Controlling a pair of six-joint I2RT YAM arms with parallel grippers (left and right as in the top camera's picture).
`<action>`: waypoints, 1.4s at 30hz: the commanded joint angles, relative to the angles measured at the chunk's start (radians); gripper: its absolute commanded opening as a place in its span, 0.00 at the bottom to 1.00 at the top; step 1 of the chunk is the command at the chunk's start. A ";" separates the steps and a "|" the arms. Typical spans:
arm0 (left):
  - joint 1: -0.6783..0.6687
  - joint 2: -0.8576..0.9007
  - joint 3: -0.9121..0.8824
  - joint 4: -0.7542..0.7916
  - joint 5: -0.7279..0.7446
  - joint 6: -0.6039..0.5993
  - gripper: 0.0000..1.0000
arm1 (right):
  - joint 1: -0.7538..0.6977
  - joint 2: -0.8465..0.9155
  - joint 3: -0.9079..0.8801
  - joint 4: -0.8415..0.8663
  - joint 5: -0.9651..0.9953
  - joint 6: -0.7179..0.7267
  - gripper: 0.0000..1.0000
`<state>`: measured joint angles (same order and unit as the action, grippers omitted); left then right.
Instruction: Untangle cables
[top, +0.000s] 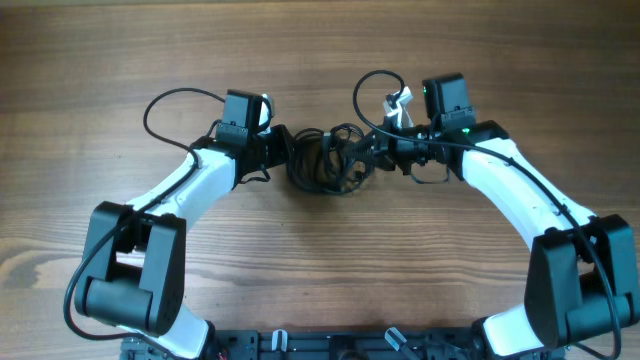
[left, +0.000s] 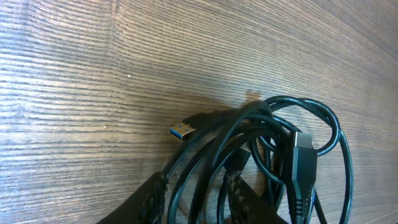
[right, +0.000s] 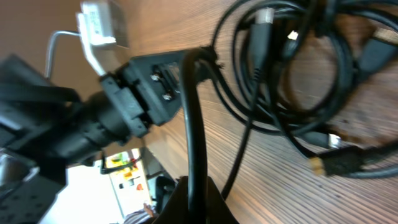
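Observation:
The cables (top: 325, 160) are a tangle of thin black cords on the wooden table, between my two grippers. My left gripper (top: 283, 150) is at the tangle's left side. In the left wrist view its fingers (left: 199, 196) are part open around several strands of the cables (left: 273, 143), and a blue USB plug (left: 181, 130) sticks out to the left. My right gripper (top: 378, 150) is at the tangle's right side. Its fingers (right: 196, 199) are shut tight on one black cord, which runs down into the coil. The rest of the coil (right: 298, 81) lies beyond.
Thicker black arm wires loop behind the left wrist (top: 180, 100) and the right wrist (top: 375, 85). The table (top: 320, 260) is bare wood around the tangle. The arm bases stand at the front edge.

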<state>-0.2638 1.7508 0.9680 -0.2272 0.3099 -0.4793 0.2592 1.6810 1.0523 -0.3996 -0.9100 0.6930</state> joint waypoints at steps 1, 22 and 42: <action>-0.003 0.010 0.001 0.006 -0.020 0.009 0.36 | 0.020 -0.016 -0.034 -0.058 0.035 -0.072 0.04; -0.003 0.010 0.001 0.010 -0.020 0.009 0.37 | 0.154 -0.016 -0.165 -0.196 -0.043 -0.378 0.05; -0.003 0.013 0.001 0.030 -0.032 0.009 0.63 | 0.187 -0.067 0.130 -0.230 0.529 -0.222 1.00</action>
<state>-0.2638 1.7508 0.9680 -0.2012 0.2924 -0.4812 0.4175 1.6257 1.1679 -0.6231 -0.3981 0.4313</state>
